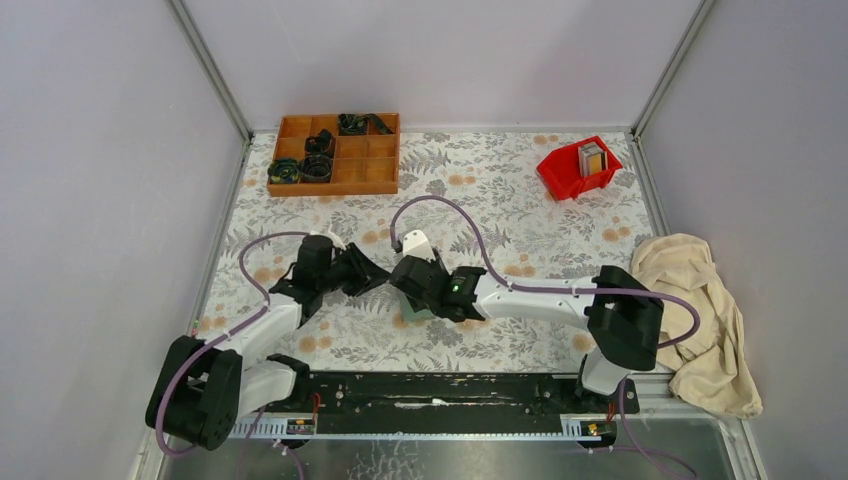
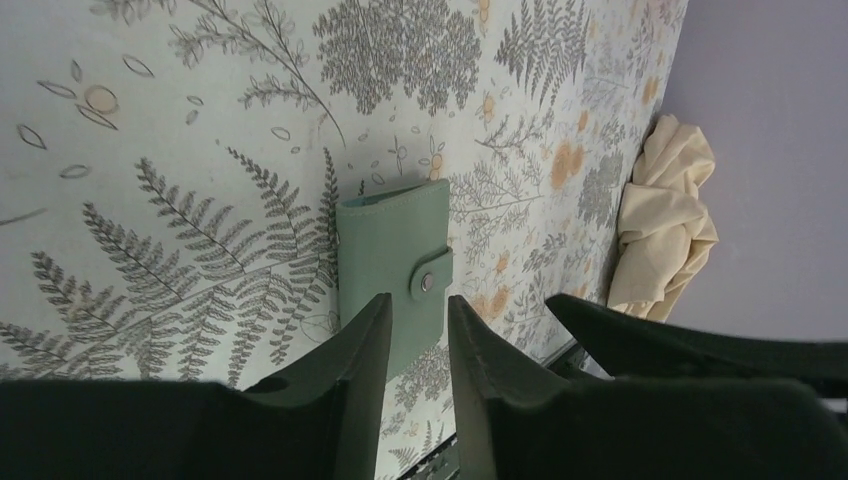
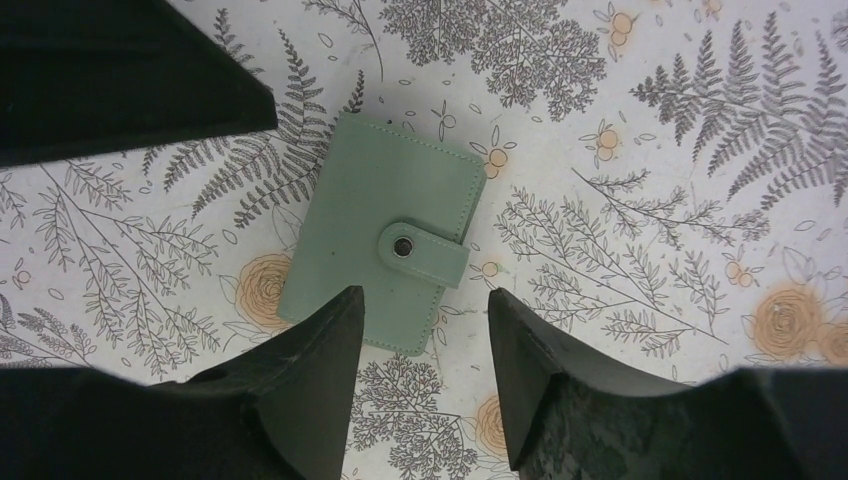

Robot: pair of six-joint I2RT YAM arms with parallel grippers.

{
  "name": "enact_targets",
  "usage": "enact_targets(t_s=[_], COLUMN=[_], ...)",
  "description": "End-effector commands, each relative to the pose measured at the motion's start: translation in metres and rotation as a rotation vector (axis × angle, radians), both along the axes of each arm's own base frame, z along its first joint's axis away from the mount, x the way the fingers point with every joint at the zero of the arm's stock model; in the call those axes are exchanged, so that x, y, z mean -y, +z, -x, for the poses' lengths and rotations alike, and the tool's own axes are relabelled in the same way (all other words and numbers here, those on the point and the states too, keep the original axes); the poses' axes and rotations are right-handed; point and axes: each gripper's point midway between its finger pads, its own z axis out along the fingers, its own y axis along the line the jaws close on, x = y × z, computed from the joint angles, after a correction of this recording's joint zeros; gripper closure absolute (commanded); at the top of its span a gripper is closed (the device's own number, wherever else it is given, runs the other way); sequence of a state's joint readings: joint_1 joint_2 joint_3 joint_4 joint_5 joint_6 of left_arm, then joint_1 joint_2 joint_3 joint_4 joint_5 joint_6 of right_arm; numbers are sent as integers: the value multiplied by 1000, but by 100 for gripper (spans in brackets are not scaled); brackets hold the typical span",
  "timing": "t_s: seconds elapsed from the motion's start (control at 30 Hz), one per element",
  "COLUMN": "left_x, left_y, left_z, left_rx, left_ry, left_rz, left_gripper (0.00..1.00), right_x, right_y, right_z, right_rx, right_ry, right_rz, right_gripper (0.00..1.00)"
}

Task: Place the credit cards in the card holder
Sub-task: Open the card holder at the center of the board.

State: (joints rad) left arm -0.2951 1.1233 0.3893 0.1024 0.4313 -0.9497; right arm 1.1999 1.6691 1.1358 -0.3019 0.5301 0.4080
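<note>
The card holder (image 3: 365, 210) is a sage-green wallet lying flat on the fern-print table, snapped shut by its tab. In the top view only a sliver of the card holder (image 1: 414, 316) shows under the right arm. My left gripper (image 2: 420, 300) hovers above its near end, jaws a narrow gap apart with nothing between them. My right gripper (image 3: 425, 292) hangs over the holder's lower edge, open and empty. Both grippers meet mid-table, the left gripper (image 1: 383, 279) facing the right gripper (image 1: 408, 292). The credit cards (image 1: 592, 157) stand on edge in the red bin.
The red bin (image 1: 562, 178) sits at the back right. A brown wooden compartment tray (image 1: 330, 187) with dark parts stands at the back left. A beige cloth (image 1: 700, 320) lies crumpled at the right edge. Grey walls enclose the table.
</note>
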Motion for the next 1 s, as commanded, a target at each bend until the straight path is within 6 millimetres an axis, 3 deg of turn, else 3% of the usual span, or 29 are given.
enact_targets(t_s=[0.0, 0.33, 0.57, 0.97], left_x=[10, 31, 35, 34], left_y=[4, -10, -20, -34], left_z=[-3, 12, 19, 12], left_rx=[54, 27, 10, 2], left_ry=[-27, -98, -109, -90], left_rz=[12, -28, -50, -85], left_gripper=[69, 74, 76, 80], right_x=[-19, -23, -19, -18], right_y=[-7, -23, -30, -37], right_z=[3, -2, -10, -25], right_rx=[-115, -186, -178, -146], right_ry=[-2, -12, -34, -37], right_rz=[-98, -98, -80, -58], right_gripper=[42, 38, 38, 40])
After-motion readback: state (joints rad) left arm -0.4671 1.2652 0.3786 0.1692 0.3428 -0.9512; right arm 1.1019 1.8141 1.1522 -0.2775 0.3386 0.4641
